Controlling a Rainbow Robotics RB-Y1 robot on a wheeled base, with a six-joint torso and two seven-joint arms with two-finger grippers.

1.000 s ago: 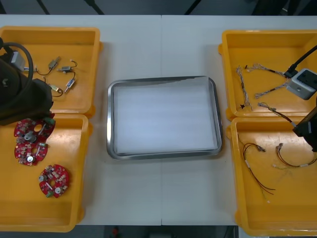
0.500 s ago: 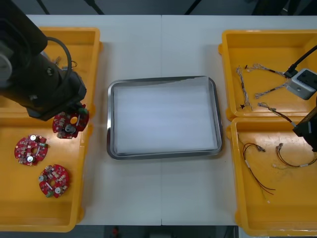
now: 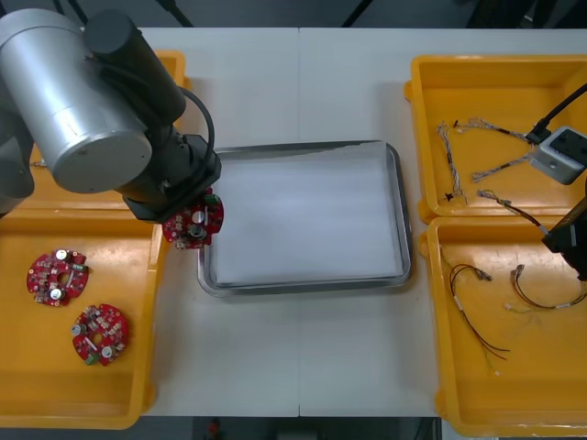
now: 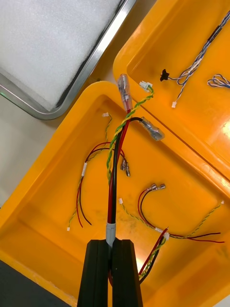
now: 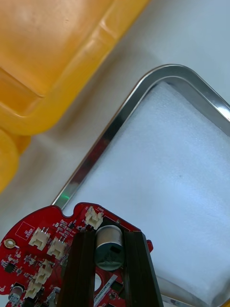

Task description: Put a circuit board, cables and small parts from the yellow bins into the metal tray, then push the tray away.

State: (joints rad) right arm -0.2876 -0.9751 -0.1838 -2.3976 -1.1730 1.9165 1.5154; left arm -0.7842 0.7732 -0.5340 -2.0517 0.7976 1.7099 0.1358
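Note:
My left gripper [image 3: 193,227] is shut on a round red circuit board [image 3: 193,221], held above the left rim of the metal tray [image 3: 396,202]. In the left wrist view the fingers [image 5: 79,268] clamp the circuit board [image 5: 43,240] at its metal cylinder, over the tray's rim [image 5: 103,144] and white inside. My right gripper [image 4: 111,271] is shut on a red and yellow cable [image 4: 117,158] with a black strand, lifted over the near right yellow bin [image 4: 43,192]. In the front view the right arm [image 3: 567,240] sits at the right edge.
Two more circuit boards [image 3: 57,277] [image 3: 101,333] lie in the near left bin [image 3: 138,403]. The far right bin [image 3: 422,137] holds blue and white cables [image 3: 449,165]. More red and yellow cables [image 3: 472,312] lie in the near right bin.
My left arm has carried the circuit board out of the near left bin and rightwards to the tray's left rim. The right arm has not moved.

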